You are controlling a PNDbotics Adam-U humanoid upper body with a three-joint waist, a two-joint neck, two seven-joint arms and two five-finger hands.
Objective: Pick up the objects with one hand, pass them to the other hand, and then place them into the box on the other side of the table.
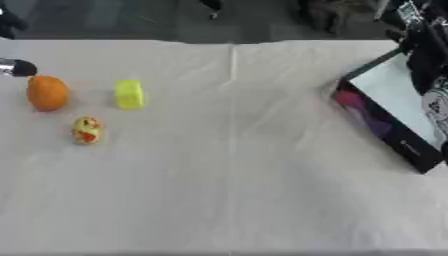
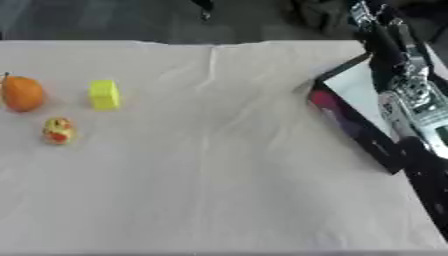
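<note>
I see the orange fruit [image 1: 47, 93], yellow block [image 1: 129, 94] and small yellow-red toy [image 1: 86, 130] lying apart at the bench's [image 1: 245, 190] left. The box [image 1: 395, 107] sits right. Only a tip of the left robot hand [image 1: 17, 67] shows near the fruit, and the right robot hand [image 2: 411, 95] hangs over the box; whether their fingers are open, I cannot tell.

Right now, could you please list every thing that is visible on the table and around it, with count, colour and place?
Orange fruit: one, orange, far left of the table.
Block: one, yellow-green, just right of the orange fruit, apart from it.
Small toy: one, yellow with red marks, nearer the camera than the other two; what it is I cannot tell.
Box: one, dark outer wall with a pink and purple print, pale inside, right side of the table, lying askew.
Tablecloth: one, white, creased, covers the table.
Left hand: only a dark and silver tip at the left edge, beside the orange fruit.
Right arm: black and silver, over the box; its hand is not clear.
</note>
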